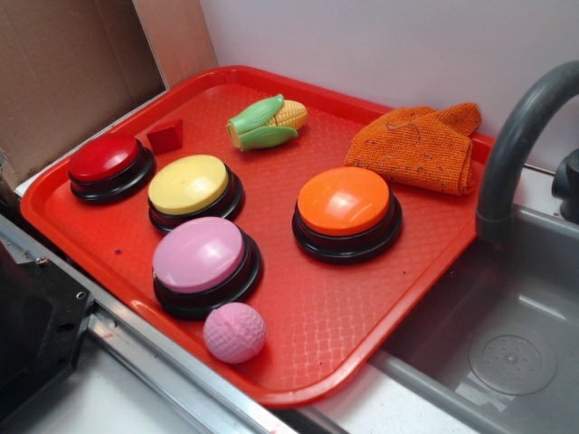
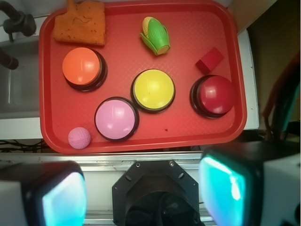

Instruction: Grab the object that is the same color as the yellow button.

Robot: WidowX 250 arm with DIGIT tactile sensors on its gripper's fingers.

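The toy corn cob (image 1: 267,124) is a short plastic piece: yellow kernels at one end, wrapped in light green husk leaves. It lies on its side on the red tray (image 1: 317,316), free of contact with anything else. In the wrist view the corn cob (image 2: 155,35) sits at 12 o'clock from the yellow button (image 2: 153,89), near the tray's far edge. The yellow button is a pale domed cap on a black round base, at the tray's centre.

Around it stand an orange button (image 2: 82,66) at 10 o'clock, a pink button (image 2: 115,118) at 8 o'clock and a red button (image 2: 217,93) at 3 o'clock. A small red block (image 2: 209,60) lies just beside the red button. A pink dimpled ball (image 2: 79,138) rests at the near corner, and a folded orange cloth (image 2: 80,24) at the far corner.

The tray has a textured floor and sits beside a grey sink (image 1: 507,334) with a dark faucet (image 1: 516,145). A white wall stands behind.

The gripper (image 2: 143,195) hangs above the near rim, well apart from the corn; its jaws stand wide apart, empty.
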